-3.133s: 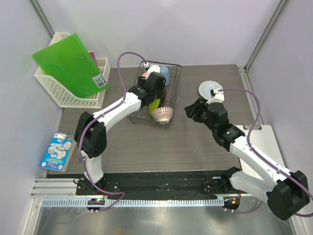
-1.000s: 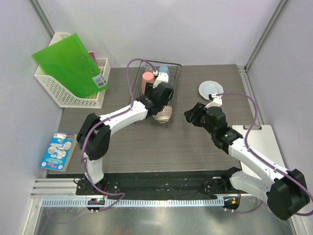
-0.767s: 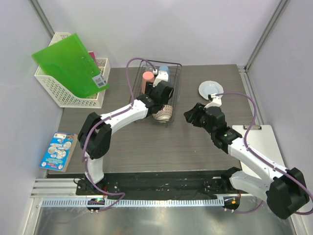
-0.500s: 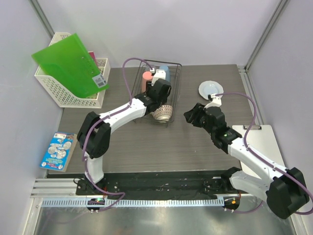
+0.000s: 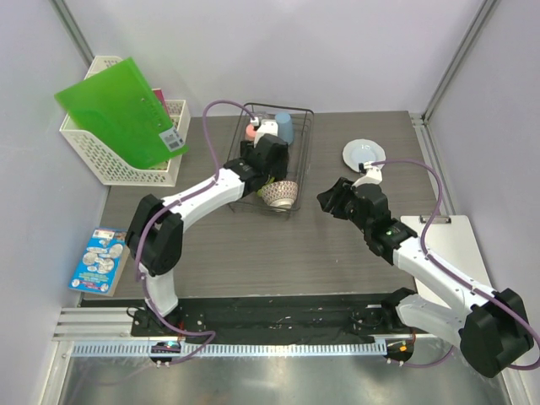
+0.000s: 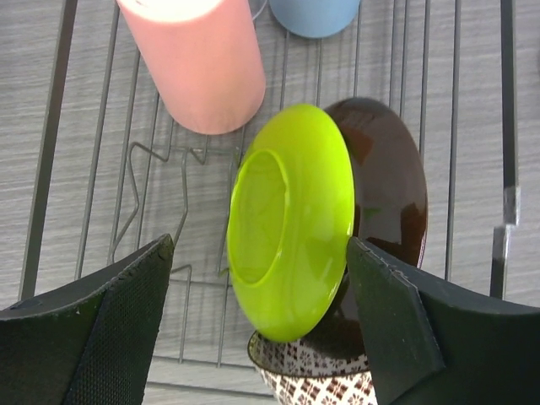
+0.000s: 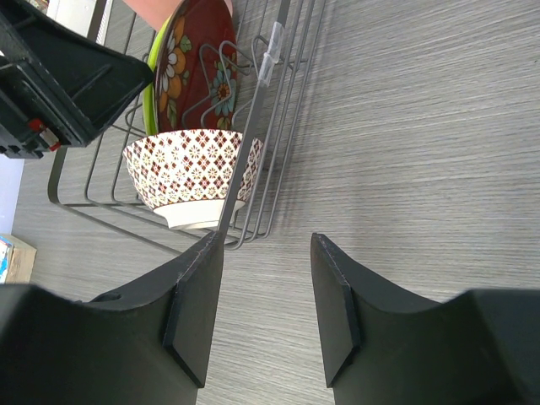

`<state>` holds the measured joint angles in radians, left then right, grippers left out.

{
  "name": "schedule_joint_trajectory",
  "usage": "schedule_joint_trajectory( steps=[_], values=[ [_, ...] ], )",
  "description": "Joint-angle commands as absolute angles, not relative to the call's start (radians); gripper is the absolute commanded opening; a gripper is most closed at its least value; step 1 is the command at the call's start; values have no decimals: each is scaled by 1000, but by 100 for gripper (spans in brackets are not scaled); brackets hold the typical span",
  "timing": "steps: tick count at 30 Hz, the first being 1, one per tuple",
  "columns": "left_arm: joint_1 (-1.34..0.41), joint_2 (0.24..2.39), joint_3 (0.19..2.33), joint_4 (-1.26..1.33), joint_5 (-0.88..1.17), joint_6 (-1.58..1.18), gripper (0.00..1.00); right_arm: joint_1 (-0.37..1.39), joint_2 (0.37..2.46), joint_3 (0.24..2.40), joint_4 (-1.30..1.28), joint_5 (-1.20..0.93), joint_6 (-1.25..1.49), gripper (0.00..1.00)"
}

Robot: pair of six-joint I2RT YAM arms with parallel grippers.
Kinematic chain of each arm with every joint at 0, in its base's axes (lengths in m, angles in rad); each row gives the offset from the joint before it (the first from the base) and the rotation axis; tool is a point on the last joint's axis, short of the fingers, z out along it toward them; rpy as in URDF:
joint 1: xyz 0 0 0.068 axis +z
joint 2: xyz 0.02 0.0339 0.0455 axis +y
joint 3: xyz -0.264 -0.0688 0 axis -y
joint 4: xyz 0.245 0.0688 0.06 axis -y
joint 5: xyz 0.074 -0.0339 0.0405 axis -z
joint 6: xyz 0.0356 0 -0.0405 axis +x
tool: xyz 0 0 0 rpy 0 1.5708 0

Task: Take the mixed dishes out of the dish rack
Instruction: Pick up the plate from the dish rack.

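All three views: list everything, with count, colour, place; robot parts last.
rack: 1, black wire, mid-table
pink cup: 1, pink, rack's far end
blue cup: 1, light blue, beside pink cup
green plate: 1, yellow-green, on edge in rack
red plate: 1, dark red, beside green plate
bowl: 1, white, red-patterned, rack's near end
white plate: 1, pale, table, right of rack
basket: 1, white, far left
folder: 1, green, in basket
packet: 1, blue, near left
clipboard: 1, white, under right arm
left gripper: 1, black, open over green plate
right gripper: 1, black, open, right of rack
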<state>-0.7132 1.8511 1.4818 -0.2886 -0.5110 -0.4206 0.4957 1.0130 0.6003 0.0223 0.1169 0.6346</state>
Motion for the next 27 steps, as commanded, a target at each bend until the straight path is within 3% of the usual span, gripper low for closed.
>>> schedule_joint_trajectory(
  steps=[1, 16, 27],
  values=[
    [-718, 1833, 1456, -391, -456, -405, 84, 500, 1011, 603, 63, 112, 640, 51],
    [-719, 1763, 1466, -390, -436, -396, 83, 499, 1009, 592, 67, 114, 640, 51],
    [-781, 1766, 1548, -407, -558, -273, 84, 499, 1019, 592, 75, 110, 644, 51]
  ],
)
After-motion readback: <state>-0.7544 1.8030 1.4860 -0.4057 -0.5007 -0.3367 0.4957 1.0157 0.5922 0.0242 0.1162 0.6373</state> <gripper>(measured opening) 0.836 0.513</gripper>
